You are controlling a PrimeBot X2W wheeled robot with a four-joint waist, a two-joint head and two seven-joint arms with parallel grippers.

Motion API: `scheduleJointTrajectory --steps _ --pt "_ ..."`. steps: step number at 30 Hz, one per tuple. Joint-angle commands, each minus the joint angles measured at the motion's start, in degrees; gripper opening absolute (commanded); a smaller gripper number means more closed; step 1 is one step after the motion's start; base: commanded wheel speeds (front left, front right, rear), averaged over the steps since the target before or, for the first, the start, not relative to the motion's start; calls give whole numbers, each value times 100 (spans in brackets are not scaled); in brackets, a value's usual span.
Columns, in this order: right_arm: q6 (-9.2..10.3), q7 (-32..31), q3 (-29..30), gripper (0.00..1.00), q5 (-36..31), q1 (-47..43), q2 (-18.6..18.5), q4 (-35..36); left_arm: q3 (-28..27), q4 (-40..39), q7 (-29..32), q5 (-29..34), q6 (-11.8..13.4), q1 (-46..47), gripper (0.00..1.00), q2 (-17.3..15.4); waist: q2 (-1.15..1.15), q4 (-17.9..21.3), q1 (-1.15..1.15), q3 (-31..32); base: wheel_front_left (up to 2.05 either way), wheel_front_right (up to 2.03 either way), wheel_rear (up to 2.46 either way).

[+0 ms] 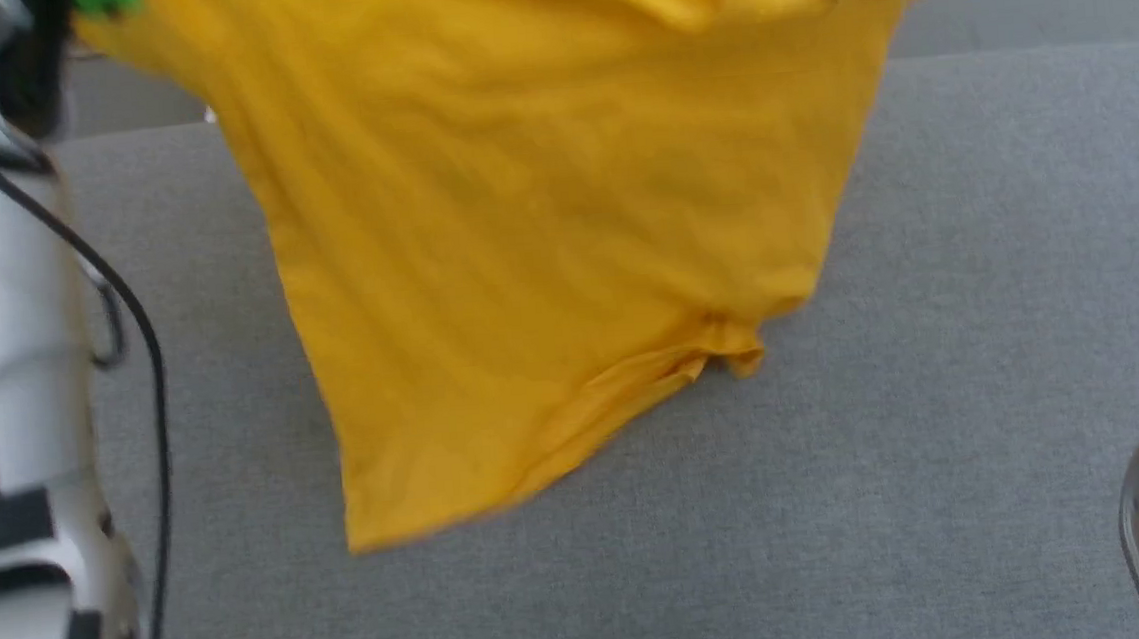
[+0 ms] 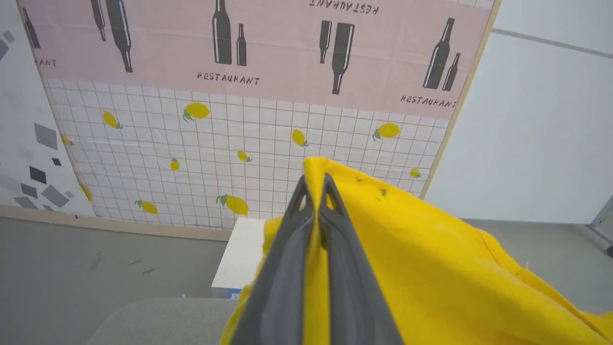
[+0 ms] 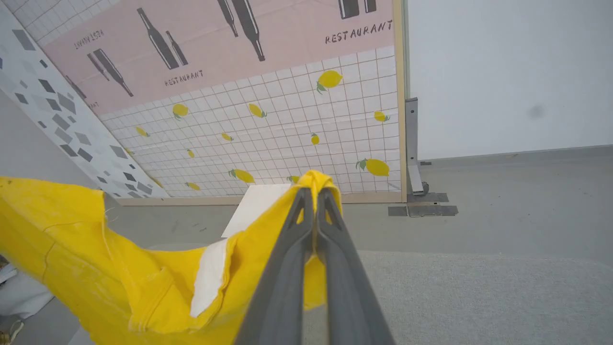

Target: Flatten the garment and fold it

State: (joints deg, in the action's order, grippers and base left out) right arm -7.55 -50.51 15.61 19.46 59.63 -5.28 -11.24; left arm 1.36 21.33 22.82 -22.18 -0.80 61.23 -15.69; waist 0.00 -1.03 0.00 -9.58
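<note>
Grey cloth-covered surface (image 1: 985,381): took up most of the head view and served as the landmark for the items below.

Backdrop panel (image 2: 249,124): stood upright on the floor beyond the far edge of the grey surface. Its upper band was pink with bottle prints and the word RESTAURANT, and its lower part was a white grid with lemons.

The garment (image 1: 545,261): mustard-yellow, hung in the air above the grey surface, spread between the two grippers. Its top edge was stretched across and its body draped down toward the surface. The lower hem ran at a slant, with one corner bunched. Whether the hem touched the surface could not be told.

Left forearm (image 1: 0,349): pale, at the left side of the grey surface, with a black cable (image 1: 148,389) running along it.

White box (image 2: 239,258): on the floor between the grey surface and the backdrop panel.

Left gripper (image 2: 316,184): raised above the grey surface, fingers pressed together on a fold of the garment, the cloth falling away to its right in the left wrist view.

Right gripper (image 3: 313,194): also raised above the grey surface, fingers clamped on a bunched edge of the garment, the cloth trailing to its left in the right wrist view.

White patch (image 3: 210,273): on the garment, just beside the right gripper
</note>
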Motion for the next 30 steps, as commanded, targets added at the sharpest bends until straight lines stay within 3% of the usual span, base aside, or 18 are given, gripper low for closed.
scheduleJointTrajectory --steps 1,6,11,17,23,25,30 --pt "6 194 43 0 -187 356 66 -228 40 55 -127 171 35 349 0 -124 0 256 0 -411 0 0 0" --pt "6 1233 467 0 -822 1782 205 -1110 108 211 -873 522 95 1463 0 -293 0 460 0 -942 0 0 0" --pt "6 2264 650 0 -1026 2778 235 -1728 150 441 -1685 669 -28 2294 0 -404 0 557 0 -1324 0 0 0" --pt "6 2758 656 0 -1031 3227 238 -2448 79 974 -2091 548 -87 2477 0 -388 0 524 0 -1543 0 0 0" --pt "6 2910 545 0 -933 2814 192 -2781 -106 1538 -2439 248 -203 1888 0 -340 0 402 0 -1472 0 0 0" --pt "6 2913 236 0 -551 2118 23 -2774 -298 1706 -2783 -165 -390 1212 0 -140 0 263 0 -1174 0 0 0" --pt "6 2950 -59 0 345 878 -207 -2384 -361 1615 -3013 -555 -566 39 0 19 0 61 0 -567 0 0 0"
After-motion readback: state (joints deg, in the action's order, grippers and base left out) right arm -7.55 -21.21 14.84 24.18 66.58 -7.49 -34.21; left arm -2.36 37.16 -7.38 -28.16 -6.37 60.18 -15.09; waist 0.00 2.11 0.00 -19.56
